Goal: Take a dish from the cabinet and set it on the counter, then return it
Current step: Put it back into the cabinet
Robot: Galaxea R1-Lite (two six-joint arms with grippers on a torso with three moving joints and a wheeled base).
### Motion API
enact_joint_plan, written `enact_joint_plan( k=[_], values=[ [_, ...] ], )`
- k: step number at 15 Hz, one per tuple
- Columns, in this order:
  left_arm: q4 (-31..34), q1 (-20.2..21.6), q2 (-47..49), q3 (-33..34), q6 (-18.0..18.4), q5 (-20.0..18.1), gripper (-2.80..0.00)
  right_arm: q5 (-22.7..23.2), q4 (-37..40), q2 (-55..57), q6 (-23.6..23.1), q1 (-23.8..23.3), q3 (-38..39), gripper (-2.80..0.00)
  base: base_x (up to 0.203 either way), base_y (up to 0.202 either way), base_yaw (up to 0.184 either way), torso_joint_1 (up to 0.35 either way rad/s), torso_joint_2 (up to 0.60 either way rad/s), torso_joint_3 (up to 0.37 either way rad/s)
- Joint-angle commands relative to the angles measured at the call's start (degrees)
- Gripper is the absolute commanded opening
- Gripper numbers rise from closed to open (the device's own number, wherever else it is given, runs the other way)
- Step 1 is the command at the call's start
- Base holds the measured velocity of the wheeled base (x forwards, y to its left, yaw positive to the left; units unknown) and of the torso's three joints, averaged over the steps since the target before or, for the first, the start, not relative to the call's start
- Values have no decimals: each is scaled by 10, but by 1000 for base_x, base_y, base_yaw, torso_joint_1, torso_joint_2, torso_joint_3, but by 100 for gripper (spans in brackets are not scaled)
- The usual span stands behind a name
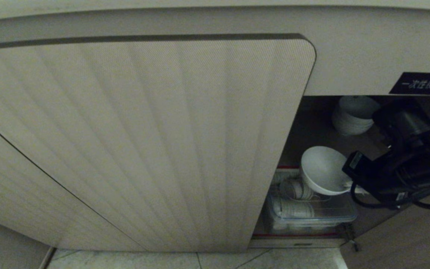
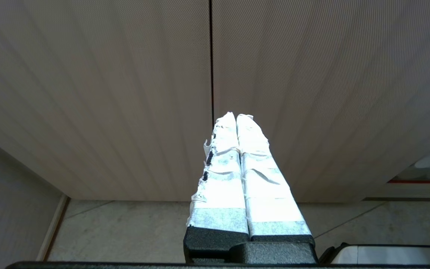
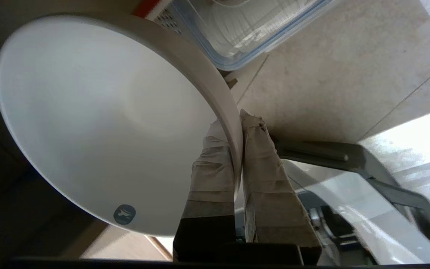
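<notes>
Dish (image 1: 321, 168) tilted, mouth turned up and toward the right gripper, hanging in the cabinet (image 1: 349, 45) opening above the lower shelf's clear lidded box (image 1: 308, 213) — resting on nothing. Right gripper (image 3: 237, 149) clamped on its rim, one taped finger inside, one outside; a rim pinch suits a deep bowl. Stack of bowls (image 1: 351, 116) sits near the upper shelf's back — probably the source. Left gripper (image 2: 237, 149) pressed together, empty, parked facing the closed doors.

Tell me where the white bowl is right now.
In the head view the bowl hangs tilted at the cabinet opening on the right, its rim pinched by the right gripper, above the clear container and in front of the stacked bowls.
</notes>
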Motion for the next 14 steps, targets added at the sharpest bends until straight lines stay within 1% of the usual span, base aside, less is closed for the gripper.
enact_joint_plan(
  k=[1, 4, 8, 11, 14],
  values=[
    [0, 1, 0, 0, 0, 0, -280, -9, 1, 14, 7, 0, -16, -280, 0, 0, 0, 0, 0, 0],
    [0, 0, 0, 0, 0, 0, -280, -13, 2, 24, 9, 0, -30, -280, 0, 0, 0, 0, 0, 0],
    [0, 0, 0, 0, 0, 0, -280, -35, 3, 40, 14, 0, -48, -280, 0, 0, 0, 0, 0, 0],
    [0, 1, 0, 0, 0, -1, -280, -52, 0, 51, 52, 1, -60, -280, 0, 0, 0, 0, 0, 0],
    [0, 0, 0, 0, 0, 0, -280, -52, -3, 52, 71, 0, -62, -280, 0, 0, 0, 0, 0, 0]
  ],
)
